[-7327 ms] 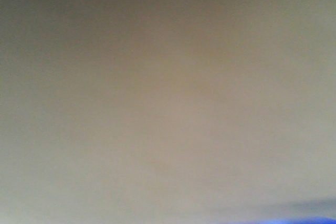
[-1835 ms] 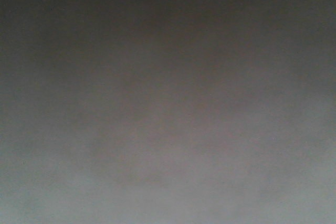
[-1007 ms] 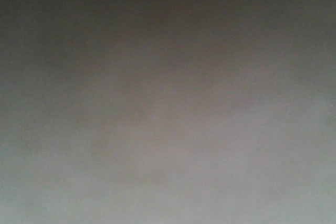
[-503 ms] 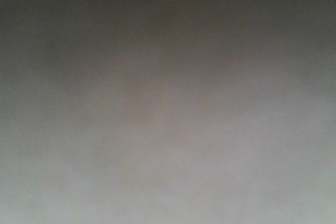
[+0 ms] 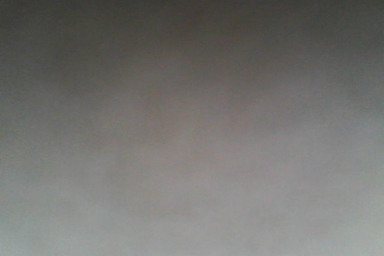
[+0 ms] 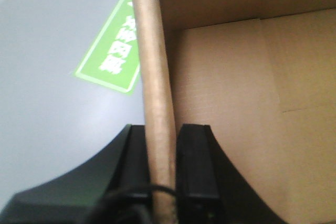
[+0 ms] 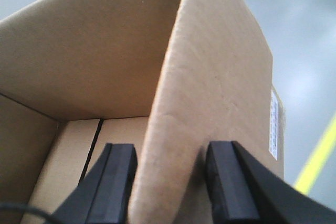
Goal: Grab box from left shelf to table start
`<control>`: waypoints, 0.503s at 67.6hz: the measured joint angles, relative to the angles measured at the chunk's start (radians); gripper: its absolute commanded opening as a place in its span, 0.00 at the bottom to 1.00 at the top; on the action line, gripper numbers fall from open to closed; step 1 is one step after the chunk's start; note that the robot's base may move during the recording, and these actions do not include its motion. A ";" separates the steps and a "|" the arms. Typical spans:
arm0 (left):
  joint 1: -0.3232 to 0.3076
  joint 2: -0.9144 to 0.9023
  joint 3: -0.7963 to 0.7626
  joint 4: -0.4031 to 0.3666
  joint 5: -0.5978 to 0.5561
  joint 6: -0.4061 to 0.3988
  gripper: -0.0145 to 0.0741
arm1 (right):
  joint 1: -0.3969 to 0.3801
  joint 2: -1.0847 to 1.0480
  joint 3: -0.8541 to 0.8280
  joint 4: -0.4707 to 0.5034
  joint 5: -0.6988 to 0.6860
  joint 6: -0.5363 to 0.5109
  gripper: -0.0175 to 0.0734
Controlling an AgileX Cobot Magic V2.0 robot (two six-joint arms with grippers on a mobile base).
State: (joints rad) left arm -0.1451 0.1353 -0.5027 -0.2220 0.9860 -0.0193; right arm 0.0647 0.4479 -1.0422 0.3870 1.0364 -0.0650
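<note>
The box [image 6: 236, 87] is open-topped brown cardboard, and I look down into its bare inside. My left gripper [image 6: 161, 182] is shut on the top edge of one wall, one black finger on each face. In the right wrist view the box [image 7: 105, 51] shows its inside and an outer side. My right gripper [image 7: 170, 182] straddles the opposite wall and is shut on it, with a thin shadow beside the outer finger [image 7: 226, 182]. The front view is filled by a blurred grey-brown surface with nothing distinct. The left shelf and the table are out of view.
Grey floor lies below the box in both wrist views. A green sign with white characters [image 6: 113, 51] lies on it beside the left wall. A yellow floor line [image 7: 317, 156] runs at the right. A white label [image 7: 274, 124] is stuck on the box's outer side.
The front view's blurred surface has gone from light tan to dark grey since the earliest frame. Over the last second it barely differs.
</note>
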 measured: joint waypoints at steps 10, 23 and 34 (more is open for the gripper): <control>0.000 0.000 0.000 0.000 0.000 0.000 0.05 | 0.000 0.002 0.000 0.000 0.000 0.000 0.27; 0.000 0.000 0.000 0.000 0.000 0.000 0.05 | 0.000 0.002 0.000 0.000 0.000 0.000 0.27; 0.000 0.000 0.000 0.000 0.000 0.000 0.05 | 0.000 0.002 0.000 0.000 0.000 0.000 0.27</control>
State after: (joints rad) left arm -0.1451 0.1353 -0.5027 -0.2220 0.9860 -0.0193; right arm 0.0647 0.4498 -1.0422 0.3870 1.0364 -0.0650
